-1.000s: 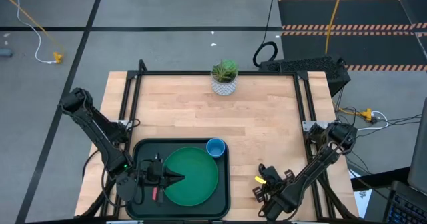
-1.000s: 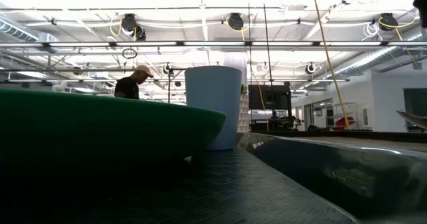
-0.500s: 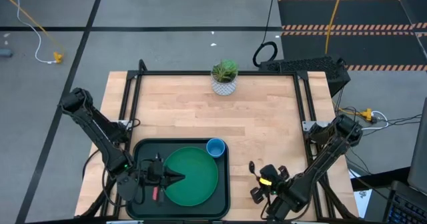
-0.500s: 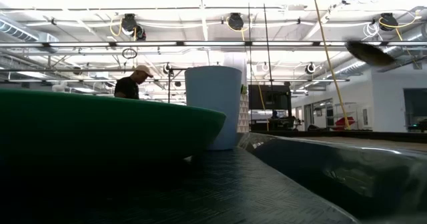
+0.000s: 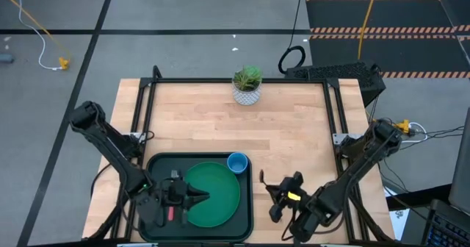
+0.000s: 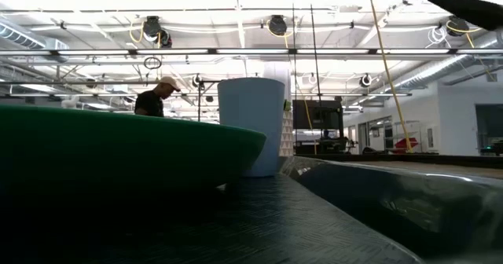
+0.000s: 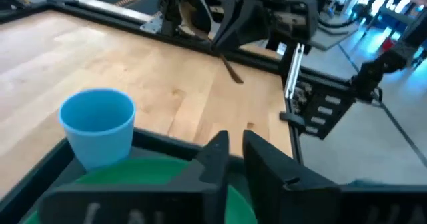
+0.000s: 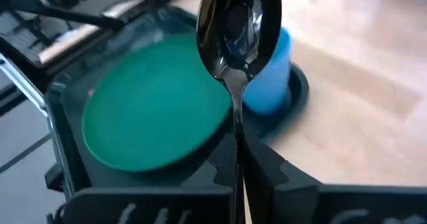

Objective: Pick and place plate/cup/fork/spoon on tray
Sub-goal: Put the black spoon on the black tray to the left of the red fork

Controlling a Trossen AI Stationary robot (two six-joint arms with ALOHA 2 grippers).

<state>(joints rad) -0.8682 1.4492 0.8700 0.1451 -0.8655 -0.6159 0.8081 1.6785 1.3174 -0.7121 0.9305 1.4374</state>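
Observation:
The dark tray (image 5: 250,212) lies at the table's near edge. The green plate (image 5: 220,195) rests flat in it, with the light-blue cup (image 5: 237,162) upright in the tray's far right corner. The fork's pink handle (image 5: 170,214) shows on the tray left of the plate, mostly hidden under my left arm. My left gripper (image 5: 203,197) hovers over the plate, fingers nearly together and empty. My right gripper (image 5: 270,190) is shut on the silver spoon (image 8: 239,24), just right of the tray's right rim. My right gripper pinches the spoon's handle (image 8: 235,127) between its two fingers, which lie across the handle. The oval bowl (image 8: 239,24) sticks out beyond the fingertips toward the tray. The spoon is lifted clear of the table, slanting up at its bowl end (image 7: 230,67).
A white patterned plant pot (image 5: 247,85) stands at the table's far edge. Bare wood lies between it and the tray. A black frame rail (image 5: 338,122) runs along the table's sides. A person (image 6: 153,99) stands far off in the room behind.
My right gripper has lifted the spoon and shifted it a little toward the table's left, to just beside the tray's right rim, still shut on it. My left gripper has shifted a little to the right over the plate.

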